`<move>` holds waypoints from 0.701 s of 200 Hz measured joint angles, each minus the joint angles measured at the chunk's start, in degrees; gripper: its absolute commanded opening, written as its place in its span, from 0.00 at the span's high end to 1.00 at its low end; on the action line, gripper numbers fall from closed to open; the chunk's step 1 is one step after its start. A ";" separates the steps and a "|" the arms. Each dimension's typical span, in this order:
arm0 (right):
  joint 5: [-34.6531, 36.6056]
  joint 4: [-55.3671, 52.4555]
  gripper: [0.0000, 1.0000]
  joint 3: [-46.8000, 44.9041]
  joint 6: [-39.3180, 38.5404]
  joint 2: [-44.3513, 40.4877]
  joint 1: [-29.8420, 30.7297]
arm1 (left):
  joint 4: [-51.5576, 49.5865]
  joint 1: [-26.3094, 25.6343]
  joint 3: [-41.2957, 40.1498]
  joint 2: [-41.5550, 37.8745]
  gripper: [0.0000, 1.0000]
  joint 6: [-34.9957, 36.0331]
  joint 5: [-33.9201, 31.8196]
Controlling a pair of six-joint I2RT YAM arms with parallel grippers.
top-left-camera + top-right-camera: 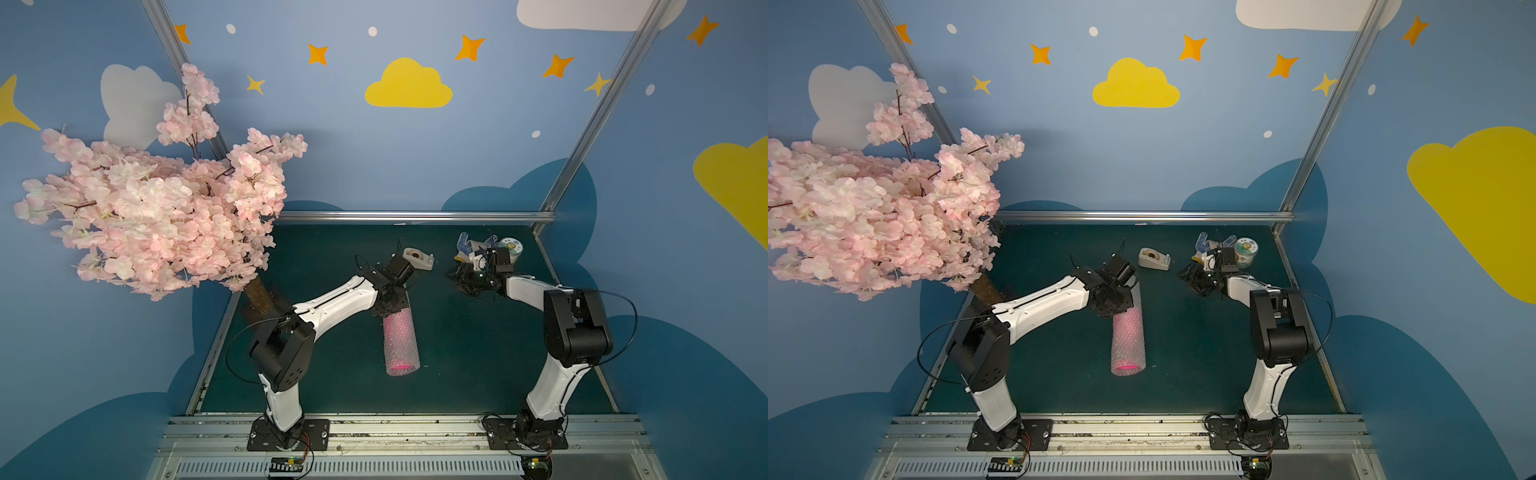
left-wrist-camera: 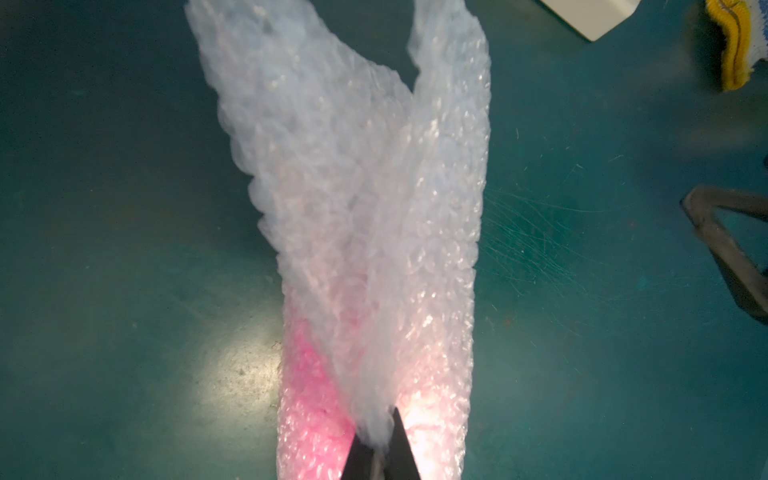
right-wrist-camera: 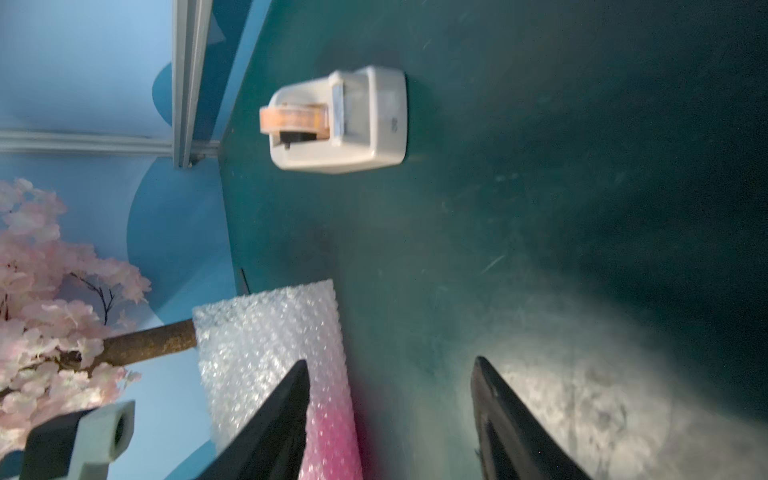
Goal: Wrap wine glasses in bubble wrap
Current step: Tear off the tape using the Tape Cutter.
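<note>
- Pinching the loose flap of the bubble wrap [image 2: 353, 208] with my left end effector [image 2: 376, 451], jaws closed tight on it.
- Pink goblet [image 1: 401, 367] is lying on its side inside the rolled wrap, mid-way across the surface [image 1: 478, 353].
- Right end effector [image 3: 390, 363] is hanging with jaws apart, gripping nothing, beside the roll's far end, tape dispenser [image 3: 340, 120] nearby.

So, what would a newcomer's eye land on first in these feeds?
The pink blossom tree leaning over the table's left edge, then the bubble wrap rolled into a tube mid-table, with the hot-pink goblet showing at its near open end. The left hand is shut on a fold of wrap at the far end, while the right hand hangs open and empty near the tape dispenser.
</note>
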 measured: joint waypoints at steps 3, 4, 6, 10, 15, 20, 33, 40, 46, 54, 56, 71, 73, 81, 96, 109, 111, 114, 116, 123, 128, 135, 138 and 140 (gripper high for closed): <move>0.42 0.98 0.39 -0.02 0.59 0.35 -0.07 | 0.07 0.00 0.00 0.00 0.93 -0.11 0.00; 0.46 1.18 0.39 -0.04 0.81 0.44 -0.07 | 0.09 0.00 0.00 0.00 0.93 -0.11 0.00; 0.66 1.95 0.39 -0.13 1.42 0.72 -0.07 | 0.13 0.00 0.00 0.00 0.93 -0.13 0.02; 1.11 3.34 0.38 -0.26 2.19 1.11 -0.04 | 0.22 0.00 0.00 0.00 0.93 -0.15 0.02; 1.88 5.27 0.38 -0.55 3.54 1.62 0.04 | 0.28 0.00 0.00 0.00 0.94 -0.17 0.02; 2.69 7.28 0.38 -0.94 5.14 2.03 0.24 | 0.37 0.00 0.00 0.00 0.94 -0.20 0.02; 5.62 12.11 0.38 -2.29 9.44 2.71 0.83 | 0.59 0.00 0.00 0.00 0.94 -0.22 0.07; 7.41 14.60 0.38 -3.10 11.54 2.95 1.27 | 0.68 0.00 0.00 0.00 0.94 -0.24 0.11; 9.25 16.70 0.38 -3.80 13.88 3.21 1.75 | 0.72 -0.02 0.00 0.00 0.94 -0.24 0.20; 11.52 18.84 0.39 -4.42 16.37 3.56 2.40 | 0.79 -0.04 0.00 0.00 0.94 -0.24 0.22; 12.17 19.32 0.39 -4.55 17.07 3.65 2.58 | 0.81 -0.04 0.00 0.00 0.94 -0.24 0.24; 16.50 22.60 0.40 -4.57 21.84 4.96 4.24 | 1.05 -0.07 0.00 0.00 0.94 -0.26 0.39; 16.96 23.02 0.41 -4.50 22.67 5.29 4.48 | 1.09 -0.07 0.00 0.00 0.94 -0.24 0.42; 18.40 24.59 0.42 -4.13 24.55 6.38 5.27 | 1.18 -0.07 0.00 0.02 0.94 -0.24 0.46; 20.81 27.91 0.44 -2.34 29.29 9.66 6.45 | 1.36 -0.07 0.00 0.15 0.94 -0.22 0.68; 22.38 31.01 0.45 -1.22 32.48 12.46 7.19 | 1.70 -0.04 0.00 0.33 0.94 -0.24 0.92; 22.67 31.28 0.45 -1.14 32.89 12.68 7.26 | 1.77 -0.04 0.00 0.35 0.94 -0.22 0.96; 22.88 32.30 0.45 -0.96 33.51 13.25 7.39 | 1.81 -0.04 0.00 0.39 0.94 -0.24 1.01; 22.99 32.63 0.45 -0.85 33.75 13.42 7.41 | 1.88 -0.04 0.00 0.44 0.94 -0.24 1.05; 23.65 33.11 0.45 -0.20 34.71 13.99 7.56 | 2.08 -0.04 0.00 0.46 0.94 -0.22 1.16; 24.04 33.40 0.45 0.28 35.41 14.29 7.65 | 2.19 -0.04 0.00 0.48 0.94 -0.22 1.18; 24.61 33.81 0.45 0.90 36.20 14.67 7.74 | 2.27 -0.04 0.00 0.48 0.94 -0.22 1.27; 24.87 33.97 0.45 1.20 36.46 14.78 7.74 | 2.34 -0.04 0.00 0.48 0.94 -0.22 1.31; 24.94 34.05 0.45 1.31 36.63 14.84 7.74 | 2.36 -0.04 0.00 0.48 0.94 -0.22 1.31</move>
